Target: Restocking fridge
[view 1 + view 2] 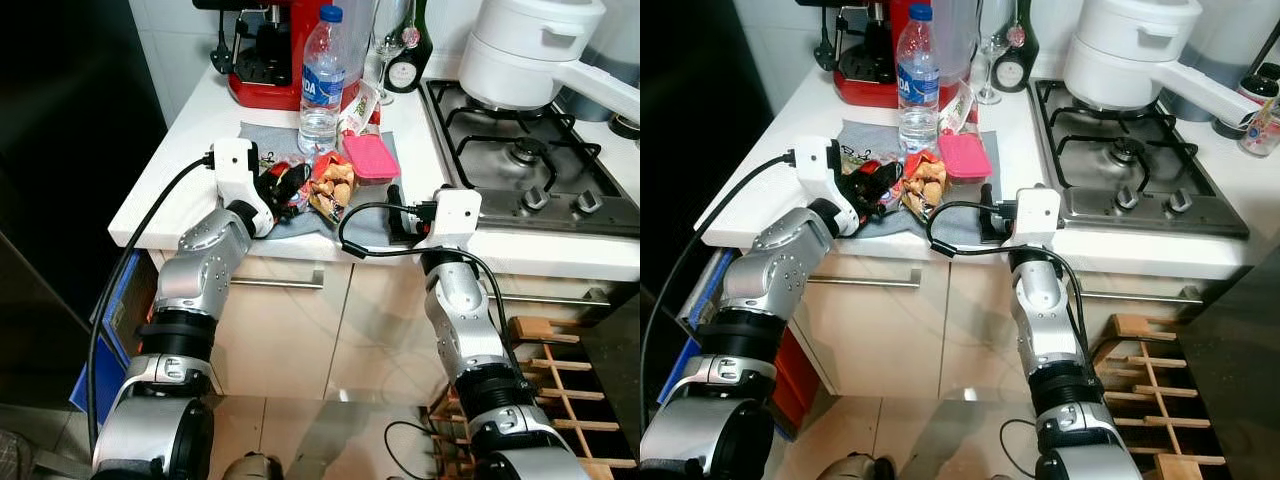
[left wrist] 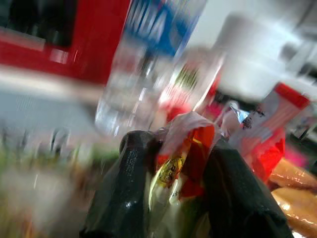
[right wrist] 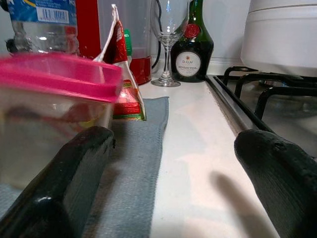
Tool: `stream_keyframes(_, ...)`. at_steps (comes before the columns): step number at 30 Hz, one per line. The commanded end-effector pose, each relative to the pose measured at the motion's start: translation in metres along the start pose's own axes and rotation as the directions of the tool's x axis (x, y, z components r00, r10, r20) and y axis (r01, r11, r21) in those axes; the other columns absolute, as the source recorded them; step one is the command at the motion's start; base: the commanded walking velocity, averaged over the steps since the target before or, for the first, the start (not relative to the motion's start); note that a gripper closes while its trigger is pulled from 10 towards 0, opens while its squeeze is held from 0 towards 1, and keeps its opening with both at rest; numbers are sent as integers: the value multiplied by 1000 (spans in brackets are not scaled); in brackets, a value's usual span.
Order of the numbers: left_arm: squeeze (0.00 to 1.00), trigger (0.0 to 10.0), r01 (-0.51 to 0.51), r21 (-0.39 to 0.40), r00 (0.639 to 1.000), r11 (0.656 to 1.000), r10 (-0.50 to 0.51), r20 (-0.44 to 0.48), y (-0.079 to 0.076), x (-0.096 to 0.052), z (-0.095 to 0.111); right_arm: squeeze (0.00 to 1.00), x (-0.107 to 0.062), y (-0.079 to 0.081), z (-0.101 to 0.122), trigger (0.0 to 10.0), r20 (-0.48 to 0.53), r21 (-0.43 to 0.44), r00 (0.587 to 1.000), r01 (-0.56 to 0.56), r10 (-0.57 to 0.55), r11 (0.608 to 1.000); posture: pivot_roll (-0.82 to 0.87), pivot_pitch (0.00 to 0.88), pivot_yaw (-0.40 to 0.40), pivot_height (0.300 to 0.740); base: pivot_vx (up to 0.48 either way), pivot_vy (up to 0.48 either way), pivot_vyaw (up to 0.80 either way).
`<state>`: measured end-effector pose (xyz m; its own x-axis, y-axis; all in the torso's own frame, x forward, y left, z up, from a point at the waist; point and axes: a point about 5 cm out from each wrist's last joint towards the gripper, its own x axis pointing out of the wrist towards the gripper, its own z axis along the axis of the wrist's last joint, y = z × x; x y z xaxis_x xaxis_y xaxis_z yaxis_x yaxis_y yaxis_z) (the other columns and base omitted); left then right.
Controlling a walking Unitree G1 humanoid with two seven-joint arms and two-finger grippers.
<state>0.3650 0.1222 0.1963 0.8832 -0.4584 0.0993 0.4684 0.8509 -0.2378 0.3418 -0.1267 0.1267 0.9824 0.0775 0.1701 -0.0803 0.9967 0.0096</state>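
Left gripper [image 1: 290,183] pinching a snack packet [image 2: 181,163]; right gripper [image 3: 168,183] wide open. Lift slow, clear of the water bottle [image 1: 322,80].

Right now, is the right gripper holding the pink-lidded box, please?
No, the right gripper is open, and the pink-lidded box sits beside one finger, ungripped.

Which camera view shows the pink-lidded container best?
The right wrist view: the pink-lidded container looms close beside the open right gripper, showing lid and clear wall. Both eye views show it from above, small, on the grey cloth. The left wrist view gives only a pink blur.
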Motion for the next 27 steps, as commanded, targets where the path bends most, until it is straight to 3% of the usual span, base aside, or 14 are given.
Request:
stream_keyframes(1,0,0,23,30,998,999,-24,54,-4,3,20,0,1,-2,-2,10000,-21,-3,1000,-5,5,1000,45,0,-40,740,0,0,0)
stream_keyframes(5,0,0,3,35,995,999,-7,103,0,1,34,0,4,-1,2,10000,-5,-4,1000,-9,9,1000,46,0,-45,740,0,0,0)
stream_keyframes(9,0,0,61,53,977,997,-71,200,-10,-4,52,0,8,-5,20,10000,81,-1,997,14,-14,1000,36,0,-38,740,0,0,0)
stream_keyframes(18,0,0,113,103,956,988,-136,258,-17,-7,62,0,5,-17,39,10000,156,-2,986,67,-66,998,1,0,-22,740,0,0,0)
stream_keyframes(19,0,0,87,169,957,982,-130,261,-17,-9,67,0,5,-16,46,10000,184,-4,981,63,-62,998,9,0,-21,740,0,0,0)
stream_keyframes(21,0,0,63,206,960,977,-116,256,-15,-11,67,0,6,-15,54,10000,212,-4,975,61,-58,998,17,0,-17,740,0,0,0)
stream_keyframes(27,0,0,-58,245,973,968,0,231,0,-18,54,0,8,-13,59,10000,230,10,970,73,-74,997,36,0,-9,740,0,0,0)
